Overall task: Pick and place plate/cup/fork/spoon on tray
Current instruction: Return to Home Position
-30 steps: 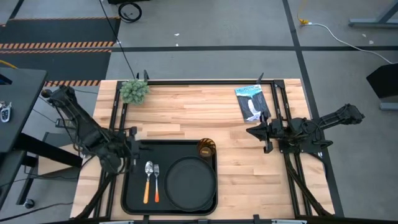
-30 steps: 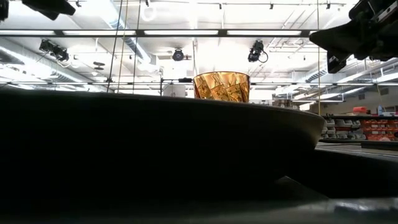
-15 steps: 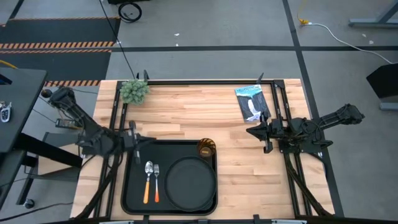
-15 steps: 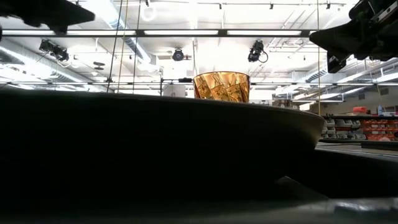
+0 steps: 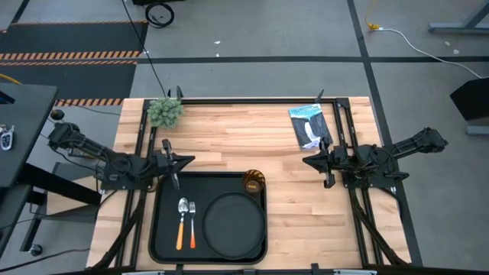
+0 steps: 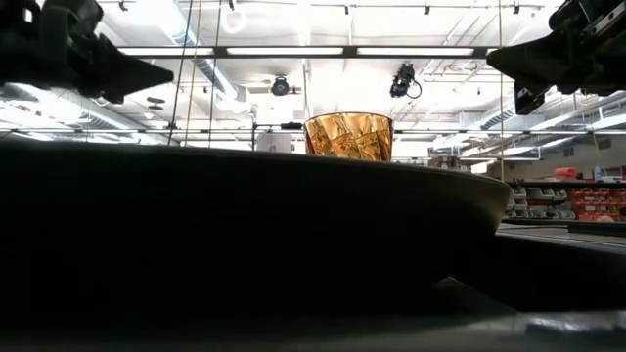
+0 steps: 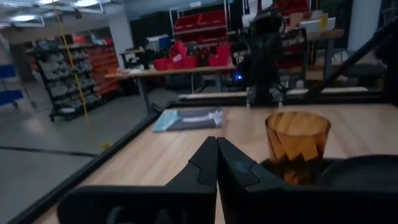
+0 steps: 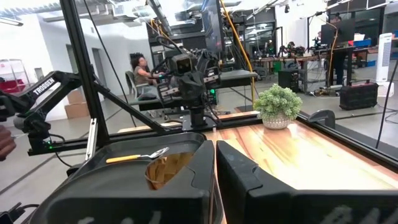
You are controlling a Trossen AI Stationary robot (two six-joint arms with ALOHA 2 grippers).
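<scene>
left gripper (image 5: 174,162) clenched, hovering left of centre above tray (image 5: 160,229) | right gripper (image 5: 315,162) clenched, waiting centre-right | cup (image 5: 254,182) sitting in tray

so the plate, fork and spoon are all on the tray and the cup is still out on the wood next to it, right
Not quite. The high view shows the cup on the tray too, in its far right corner, just beyond the plate. The rest holds: the spoon and fork lie side by side on the tray, left of the plate.

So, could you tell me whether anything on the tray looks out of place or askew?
Nothing stands out. The plate, cup, spoon and fork all sit neatly inside the tray.
</scene>
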